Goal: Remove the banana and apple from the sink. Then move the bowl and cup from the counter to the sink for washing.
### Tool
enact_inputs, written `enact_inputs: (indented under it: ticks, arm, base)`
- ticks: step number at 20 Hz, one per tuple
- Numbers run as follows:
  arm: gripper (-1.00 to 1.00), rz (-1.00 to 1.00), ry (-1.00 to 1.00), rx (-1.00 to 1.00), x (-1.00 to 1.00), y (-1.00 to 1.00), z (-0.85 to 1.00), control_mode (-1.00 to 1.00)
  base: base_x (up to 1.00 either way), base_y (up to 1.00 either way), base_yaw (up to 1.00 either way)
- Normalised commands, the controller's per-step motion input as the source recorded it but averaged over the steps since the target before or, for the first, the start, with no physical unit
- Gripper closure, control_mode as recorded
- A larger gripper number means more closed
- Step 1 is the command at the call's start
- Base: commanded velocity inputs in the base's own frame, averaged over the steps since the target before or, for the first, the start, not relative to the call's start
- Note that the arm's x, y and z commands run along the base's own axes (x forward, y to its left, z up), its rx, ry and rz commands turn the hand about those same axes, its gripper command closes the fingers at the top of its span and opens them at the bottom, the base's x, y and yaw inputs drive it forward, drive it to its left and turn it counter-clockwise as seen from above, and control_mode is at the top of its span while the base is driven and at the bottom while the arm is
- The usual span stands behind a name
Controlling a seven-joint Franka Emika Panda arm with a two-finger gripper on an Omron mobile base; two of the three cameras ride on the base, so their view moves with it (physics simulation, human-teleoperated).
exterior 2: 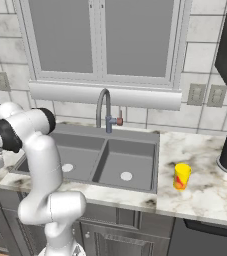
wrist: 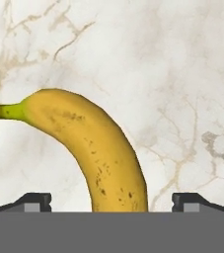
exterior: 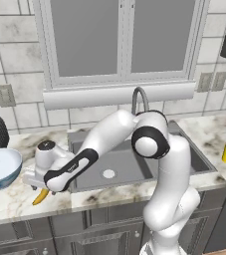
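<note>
Currently the end effector (wrist: 111, 202) stands released, its two fingertips (wrist: 33, 201) spread wide on either side of the banana (wrist: 91, 148) with clear gaps to the fruit. It grasps nothing. That banana lies on the marble table (exterior: 15, 199), left of the sink (exterior: 129, 164) and near the bowl (exterior: 0, 167). On the far right sits the cup (exterior 2: 181, 176).

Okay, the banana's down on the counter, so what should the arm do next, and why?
Probably lift straight up and away. The banana lies on the marble counter left of the sink, and the gripper jaws stand wide on either side, not touching it.
</note>
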Motion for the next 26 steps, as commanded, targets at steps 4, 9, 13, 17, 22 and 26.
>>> enact_inputs:
  ticks: [4,9,13,17,22,26]
  arm:
    - [-1.00,-0.01,0.00,0.00,-0.03,0.00,0.15,-1.00]
    - [-1.00,-0.02,0.00,0.00,-0.08,-0.01,0.24,-1.00]
    - [-1.00,0.00,0.00,0.00,-0.11,-0.02,0.26,-1.00]
    - [-1.00,0.00,0.00,0.00,-0.14,-0.09,0.24,-1.00]
    - [-1.00,0.00,0.00,0.00,-0.11,-0.14,0.24,-1.00]
    - [-1.00,0.00,0.00,0.00,-0.10,-0.15,0.21,-1.00]
  base:
    - [0.00,0.00,0.00]
    - [0.00,0.00,0.00]
    - [0.00,0.00,0.00]
    - [0.00,0.00,0.00]
    - [0.00,0.00,0.00]
    - [0.00,0.00,0.00]
